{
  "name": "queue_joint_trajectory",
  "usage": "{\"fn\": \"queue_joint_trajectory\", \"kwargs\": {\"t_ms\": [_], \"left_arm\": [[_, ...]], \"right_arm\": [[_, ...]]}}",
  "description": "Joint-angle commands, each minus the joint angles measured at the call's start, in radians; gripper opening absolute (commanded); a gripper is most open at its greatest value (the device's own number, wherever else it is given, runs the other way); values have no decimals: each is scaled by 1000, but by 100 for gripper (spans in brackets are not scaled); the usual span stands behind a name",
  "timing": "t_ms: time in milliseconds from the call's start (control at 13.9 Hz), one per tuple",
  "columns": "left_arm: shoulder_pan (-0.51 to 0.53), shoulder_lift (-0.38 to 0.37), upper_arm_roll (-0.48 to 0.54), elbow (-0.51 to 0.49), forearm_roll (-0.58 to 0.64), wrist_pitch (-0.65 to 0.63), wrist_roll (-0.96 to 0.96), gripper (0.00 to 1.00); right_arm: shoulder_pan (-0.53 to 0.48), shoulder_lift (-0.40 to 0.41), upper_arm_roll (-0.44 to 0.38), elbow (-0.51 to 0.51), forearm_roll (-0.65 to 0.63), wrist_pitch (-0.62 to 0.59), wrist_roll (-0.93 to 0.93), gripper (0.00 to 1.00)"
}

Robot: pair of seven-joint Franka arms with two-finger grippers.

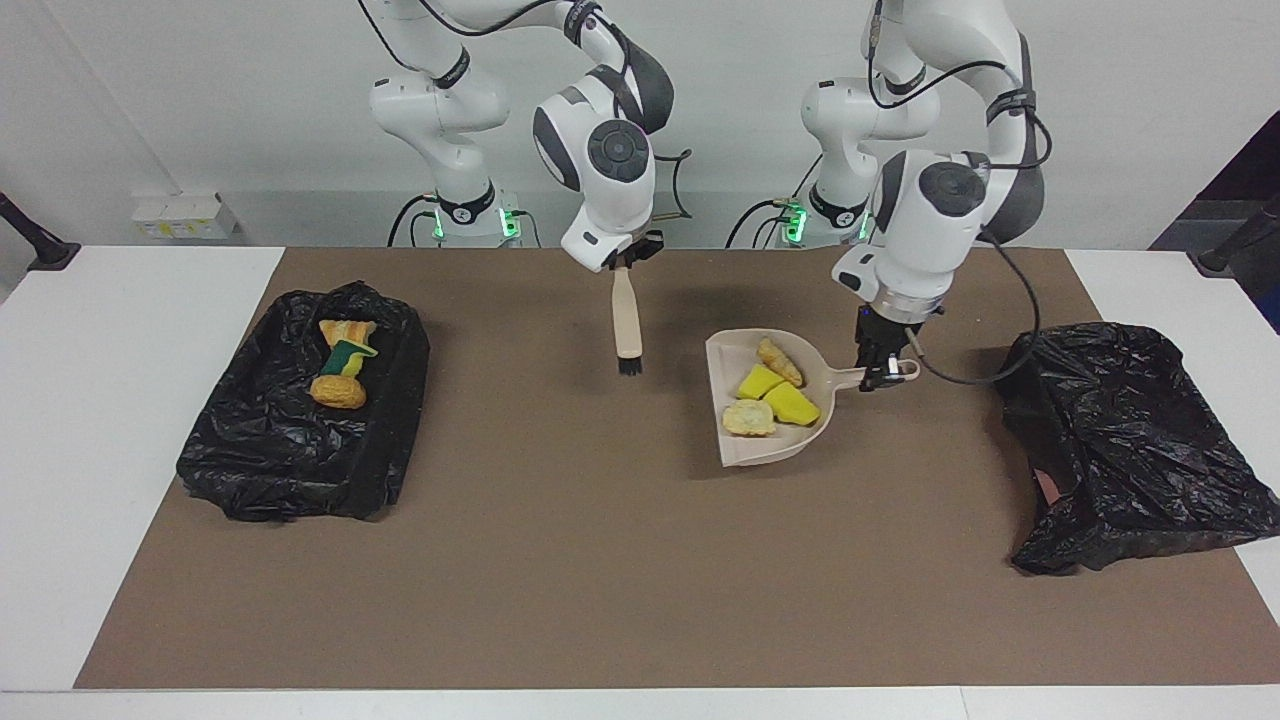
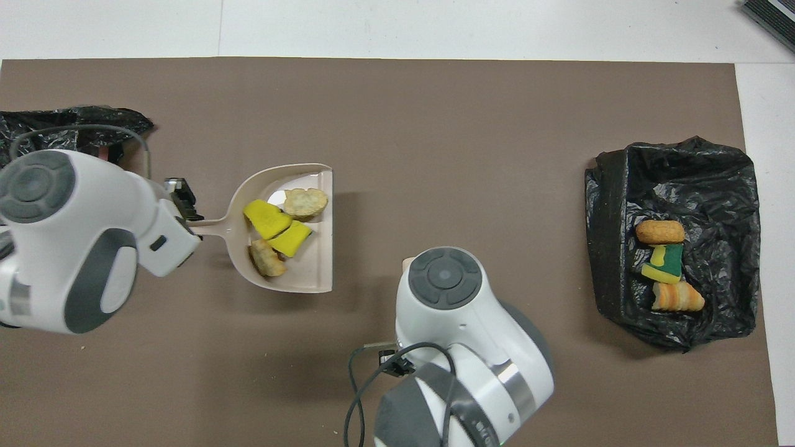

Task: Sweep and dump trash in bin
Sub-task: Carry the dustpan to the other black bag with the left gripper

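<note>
1. The left gripper (image 1: 884,372) clenches the handle of the beige dustpan (image 1: 745,450), raised over the mat's middle.
2. The trash (image 1: 770,392), two yellow sponge chunks and two tan lumps, lies in the dustpan.
3. The right gripper (image 1: 628,262) grasps the hand brush (image 1: 626,325), which hangs bristles-down above the mat.
4. More scraps (image 1: 342,365) sit in the black-lined bin (image 1: 260,450) toward the right arm's end.

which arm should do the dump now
Left. The left gripper holds the dustpan by its handle, with the trash in it, up over the mat beside the bag at its end. The right gripper only holds the brush.
</note>
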Motion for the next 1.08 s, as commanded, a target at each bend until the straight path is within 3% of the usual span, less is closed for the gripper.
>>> {"fn": "queue_joint_trajectory", "kwargs": {"t_ms": [0, 144, 433, 649, 794, 866, 1010], "left_arm": [[-7, -72, 147, 2, -31, -38, 188, 0], [-7, -69, 272, 37, -35, -50, 279, 0], [-6, -52, 496, 106, -99, -60, 328, 0], [-2, 55, 619, 264, -99, -81, 410, 0], [2, 103, 690, 311, -91, -63, 414, 0], [7, 135, 693, 333, -84, -37, 414, 0], [43, 183, 695, 427, -9, -41, 416, 0]], "right_arm": [[-2, 47, 88, -49, 24, 112, 106, 0], [1, 64, 130, -110, 10, 217, 111, 0], [4, 64, 138, -167, 10, 265, 108, 0], [4, 73, 136, -199, 10, 318, 116, 0], [4, 75, 136, -198, 10, 315, 117, 0], [4, 75, 136, -198, 10, 315, 117, 12], [4, 80, 136, -188, 6, 309, 110, 49]]}}
